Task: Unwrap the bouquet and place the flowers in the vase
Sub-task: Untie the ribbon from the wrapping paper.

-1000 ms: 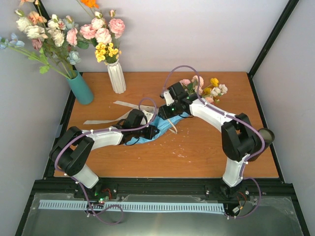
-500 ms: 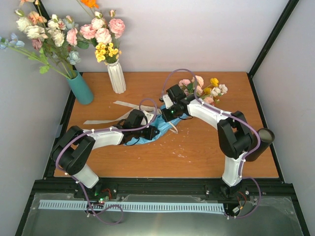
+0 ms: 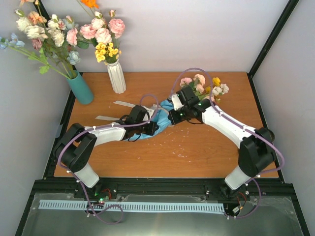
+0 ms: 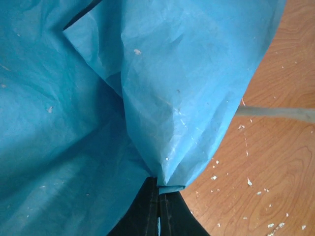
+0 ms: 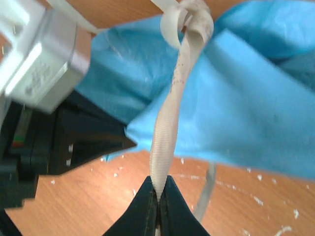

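Since both arms meet around the middle of the worktop (image 3: 197, 157), the open wood is mostly the wide near strip between the bouquet and the front edge, plus a bare patch over toward the right edge. Back left is the crowded bit. A teal vase (image 3: 82, 91) sits in the corner by the left wall and a white ribbed vase (image 3: 117, 77) stands near the back edge. Each holds its own bunch, well apart from the grippers.

The bouquet (image 3: 209, 91) lies on its side, right of centre toward the back. Its pink, cream and yellow flowers (image 3: 199, 78) point at the back right, and its crinkled blue paper (image 3: 166, 107) trails left toward the middle. Loose ends of beige ribbon (image 3: 120, 104) lie flat on the wood left of the paper.

From above you can't really see what either gripper is doing; they're just dark lumps at the paper. The wrist views sort it out. There the left gripper (image 4: 158, 191) is clenched on a folded edge of the blue paper. The paper fills nearly that whole view, with flecked wood and one ribbon strip off to the right. Meanwhile the right gripper (image 5: 158, 196) is clamped on the ribbon, which runs straight up to a knot (image 5: 192, 17) at the paper. The left arm's body is close on its left, though I can't tell if they touch.
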Available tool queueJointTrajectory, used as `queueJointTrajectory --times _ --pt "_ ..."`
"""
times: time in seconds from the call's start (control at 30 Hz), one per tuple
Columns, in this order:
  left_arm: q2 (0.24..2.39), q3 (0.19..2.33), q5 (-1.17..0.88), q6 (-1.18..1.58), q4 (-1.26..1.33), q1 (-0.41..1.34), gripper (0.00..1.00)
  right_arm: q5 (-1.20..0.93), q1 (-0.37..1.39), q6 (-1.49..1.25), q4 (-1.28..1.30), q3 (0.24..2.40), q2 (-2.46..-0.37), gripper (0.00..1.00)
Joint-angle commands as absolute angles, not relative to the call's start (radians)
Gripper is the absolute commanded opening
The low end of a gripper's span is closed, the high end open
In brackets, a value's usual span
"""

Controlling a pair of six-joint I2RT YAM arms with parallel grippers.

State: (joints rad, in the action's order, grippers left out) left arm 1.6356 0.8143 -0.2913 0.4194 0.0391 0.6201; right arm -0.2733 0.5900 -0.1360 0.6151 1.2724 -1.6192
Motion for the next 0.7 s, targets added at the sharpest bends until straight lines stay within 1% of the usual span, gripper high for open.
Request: queueJointTrajectory --times 0.0,0.23,0.4,0.6,0.67 --pt "1.643 0.881 -0.255 0.406 -0.005 0.591 0.00 -0.284 0.597 -0.186 0.641 1.192 -1.521 0.03" --pt "1.636 0.908 -0.266 0.382 -0.034 0.531 0.00 -0.322 0.598 -0.276 0.637 1.035 -1.351 0.04" --pt "1.616 0.911 -0.275 0.339 -0.055 0.480 0.00 -0.403 0.602 -0.365 0.593 0.873 -1.244 0.04" --pt "1.616 0.912 -0.283 0.328 -0.065 0.456 0.00 -0.452 0.638 -0.452 0.550 0.752 -1.196 0.04" --pt "1.618 0.908 -0.311 0.333 -0.055 0.456 0.00 -0.456 0.654 -0.461 0.547 0.736 -1.205 0.08"
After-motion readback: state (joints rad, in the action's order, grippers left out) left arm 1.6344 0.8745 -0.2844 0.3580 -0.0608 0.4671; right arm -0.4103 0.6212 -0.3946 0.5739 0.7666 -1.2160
